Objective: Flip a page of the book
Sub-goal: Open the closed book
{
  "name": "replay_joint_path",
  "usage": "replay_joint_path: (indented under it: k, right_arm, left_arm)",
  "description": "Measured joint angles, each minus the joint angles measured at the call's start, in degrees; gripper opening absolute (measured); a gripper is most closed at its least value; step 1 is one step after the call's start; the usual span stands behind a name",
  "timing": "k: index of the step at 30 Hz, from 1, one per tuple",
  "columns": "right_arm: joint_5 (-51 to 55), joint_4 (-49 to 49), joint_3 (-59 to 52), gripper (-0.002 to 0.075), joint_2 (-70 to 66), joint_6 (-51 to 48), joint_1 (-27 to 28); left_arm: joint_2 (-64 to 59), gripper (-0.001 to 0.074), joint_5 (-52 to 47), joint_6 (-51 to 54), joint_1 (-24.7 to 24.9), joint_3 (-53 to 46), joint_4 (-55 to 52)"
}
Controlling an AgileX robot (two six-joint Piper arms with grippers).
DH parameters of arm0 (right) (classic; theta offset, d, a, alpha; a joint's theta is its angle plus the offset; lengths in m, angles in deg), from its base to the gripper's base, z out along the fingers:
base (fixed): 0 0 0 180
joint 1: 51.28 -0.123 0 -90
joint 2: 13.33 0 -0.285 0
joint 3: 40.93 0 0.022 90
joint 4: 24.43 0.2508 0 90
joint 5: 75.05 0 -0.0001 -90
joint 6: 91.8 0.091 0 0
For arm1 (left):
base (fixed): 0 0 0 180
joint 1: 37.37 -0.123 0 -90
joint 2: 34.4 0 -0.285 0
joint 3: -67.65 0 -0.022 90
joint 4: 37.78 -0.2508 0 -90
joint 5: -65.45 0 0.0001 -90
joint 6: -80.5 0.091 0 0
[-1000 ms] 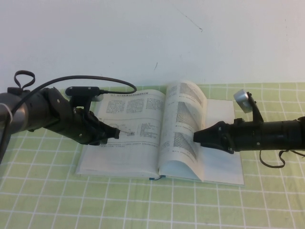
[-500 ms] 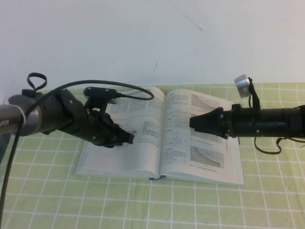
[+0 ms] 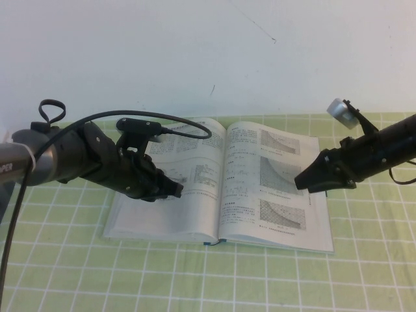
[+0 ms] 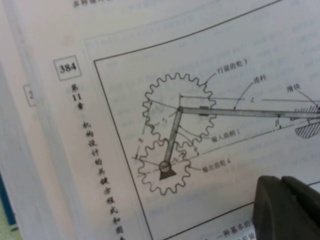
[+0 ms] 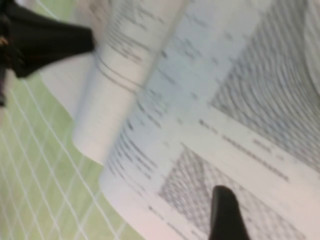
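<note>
The book (image 3: 260,208) lies open and flat on the green checked cloth, with both pages showing text, diagrams and grey graphs. My left gripper (image 3: 174,190) is shut and rests its tip on the left page, beside a gear diagram; the left wrist view shows its closed tips (image 4: 281,180) on page 384 of the book (image 4: 150,75). My right gripper (image 3: 300,182) is part open and empty and hovers over the right page near its outer edge. In the right wrist view one dark finger (image 5: 223,200) shows above the graphs of the book (image 5: 200,100).
The green checked cloth (image 3: 195,279) covers the table, with a white wall behind. A black cable (image 3: 188,123) loops from the left arm over the book's far left corner. The left arm (image 5: 45,37) also shows in the right wrist view.
The right-hand page that stood curled up has dropped flat on the right side. My right gripper has pulled back to the right. My left gripper moved slightly right, then stayed.
</note>
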Motion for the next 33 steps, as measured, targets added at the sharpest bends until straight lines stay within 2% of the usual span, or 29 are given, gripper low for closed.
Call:
replay_joint_path:
  k: [13,33]
  right_arm:
    - [-2.04,-10.33,0.11,0.0388,-0.02,4.86,0.0]
    - [-6.3,-9.63,0.11,0.0388,-0.02,6.74,-1.9]
  left_arm:
    - [0.0,-0.0003,0.56,0.0,0.0,0.0,-0.23]
    - [-0.39,-0.0003,1.53,0.1,0.0,0.0,4.26]
